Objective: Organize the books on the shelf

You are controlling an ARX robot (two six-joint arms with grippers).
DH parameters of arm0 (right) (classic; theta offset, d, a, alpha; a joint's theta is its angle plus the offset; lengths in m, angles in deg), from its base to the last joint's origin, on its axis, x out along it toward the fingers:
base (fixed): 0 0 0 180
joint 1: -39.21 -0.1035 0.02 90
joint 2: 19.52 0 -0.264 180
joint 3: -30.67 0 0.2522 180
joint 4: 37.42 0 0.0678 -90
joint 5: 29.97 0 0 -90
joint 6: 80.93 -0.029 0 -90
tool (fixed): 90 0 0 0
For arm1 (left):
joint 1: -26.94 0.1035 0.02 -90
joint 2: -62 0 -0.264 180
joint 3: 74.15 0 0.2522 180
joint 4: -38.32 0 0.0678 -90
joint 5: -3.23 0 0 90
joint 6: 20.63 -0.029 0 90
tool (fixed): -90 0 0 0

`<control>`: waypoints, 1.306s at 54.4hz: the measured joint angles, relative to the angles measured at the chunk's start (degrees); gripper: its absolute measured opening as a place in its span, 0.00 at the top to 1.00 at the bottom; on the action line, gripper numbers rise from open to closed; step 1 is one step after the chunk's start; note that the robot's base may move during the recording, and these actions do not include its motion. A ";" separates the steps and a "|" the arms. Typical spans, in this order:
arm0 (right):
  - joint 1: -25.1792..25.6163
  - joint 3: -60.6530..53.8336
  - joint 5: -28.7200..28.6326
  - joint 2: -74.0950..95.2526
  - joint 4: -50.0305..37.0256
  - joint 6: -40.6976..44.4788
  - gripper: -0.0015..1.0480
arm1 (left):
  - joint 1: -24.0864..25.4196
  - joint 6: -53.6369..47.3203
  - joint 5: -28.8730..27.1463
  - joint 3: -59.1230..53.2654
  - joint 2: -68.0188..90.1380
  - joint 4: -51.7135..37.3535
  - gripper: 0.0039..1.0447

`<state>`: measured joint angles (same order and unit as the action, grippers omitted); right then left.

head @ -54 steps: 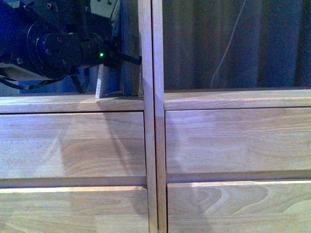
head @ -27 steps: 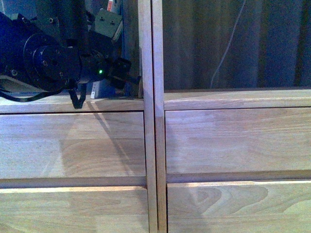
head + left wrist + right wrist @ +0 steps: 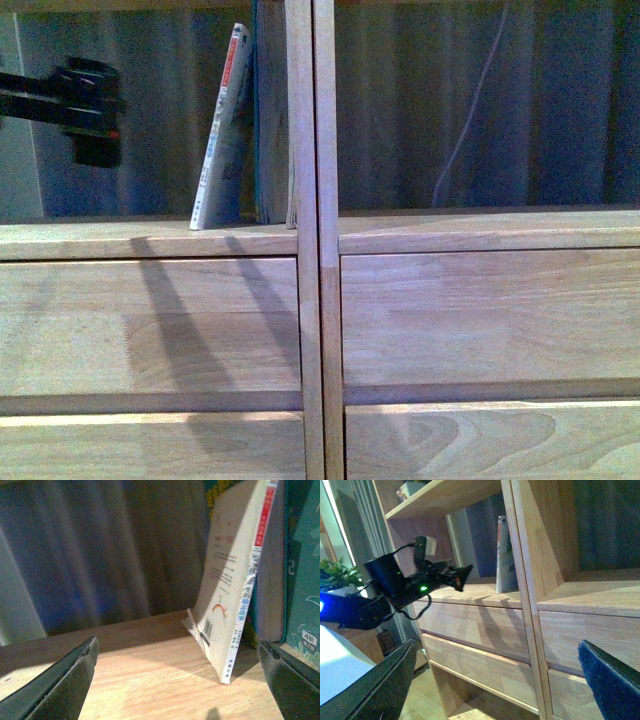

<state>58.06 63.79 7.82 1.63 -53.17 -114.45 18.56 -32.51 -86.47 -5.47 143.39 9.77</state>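
"Books first. Where do they stand?"

"White-spined book [image 3: 222, 130] leans in the shelf [image 3: 150, 240] compartment of the left column, its foot out on the board, its top tipped against the dark teal book [image 3: 305, 580] — that one stands upright by the centre post [image 3: 310, 200]. The left wrist view shows the white one bowed, barcode side facing out."

"And the claws?"

"The left gripper [image 3: 457, 577] hangs in front of that compartment, well apart from the books; the wrist view shows its jaws spread wide with nothing between them. The right gripper [image 3: 495, 680] is held off from the shelf, lower, its fingers also parted and bare."

"So the step in hand?"

"I judge it to be drawing the left arm back from the book just set on the shelf. Best done by bringing the left claw away, clear of the book — not pushing at the top, which would only bend the thin cover further."

"Risk?"

"The foot may skid on the smooth wood and the book fall flat. A slow retreat, clear of the cover, should keep it standing."
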 joint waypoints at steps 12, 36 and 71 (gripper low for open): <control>0.00 0.00 0.00 0.00 0.00 0.00 0.07 | 10.69 13.03 17.81 -25.62 -31.98 12.98 0.07; -18.29 0.35 51.12 -7.19 34.99 28.02 0.45 | 8.57 12.94 -0.20 -41.27 -57.99 32.83 0.55; -18.64 -13.59 52.00 -15.96 30.64 33.14 0.97 | 8.52 12.37 -0.28 -50.97 -68.74 33.44 0.98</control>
<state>39.42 50.19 59.82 -14.33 -22.53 -81.31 27.09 -20.14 -86.76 -56.44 74.65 43.22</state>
